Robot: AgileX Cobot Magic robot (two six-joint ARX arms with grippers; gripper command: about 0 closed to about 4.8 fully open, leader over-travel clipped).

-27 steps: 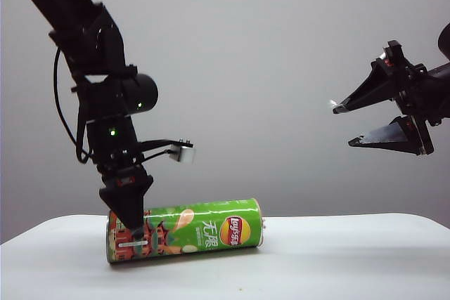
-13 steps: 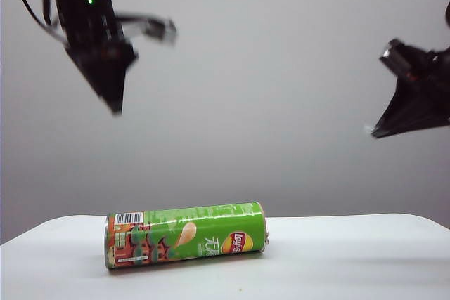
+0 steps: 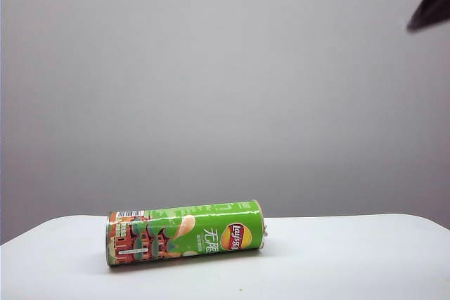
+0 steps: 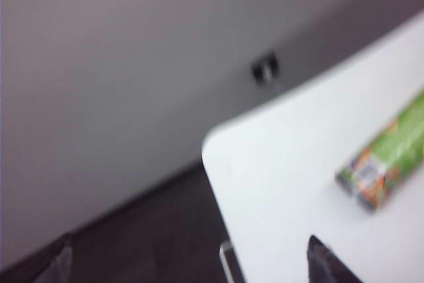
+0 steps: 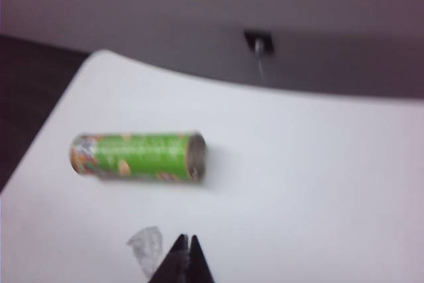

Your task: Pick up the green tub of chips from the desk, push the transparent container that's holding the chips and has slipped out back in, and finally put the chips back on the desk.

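With the green tub of chips (image 3: 185, 232) lying untouched on the table (image 3: 337, 258), your left tool (image 4: 189, 263) gapes wide, empty; your right tool (image 5: 187, 256) is pinched closed, empty.

The green tub of chips (image 3: 185, 233) lies on its side on the desk (image 3: 351, 258), left of the desk's middle in the exterior view, its long axis running roughly from nine o'clock to three o'clock, the three o'clock end tipped slightly toward the back. Nothing touches it.

The right gripper (image 5: 189, 256) hangs high above the desk with its jaws pressed together, well apart from the tub, which sits toward ten o'clock of its fingertips. In the exterior view only a corner of it shows at the upper right.

The left gripper (image 4: 192, 263) (outside the exterior view) hangs beyond the desk's corner with jaws spread wide, the tub far off toward two o'clock.
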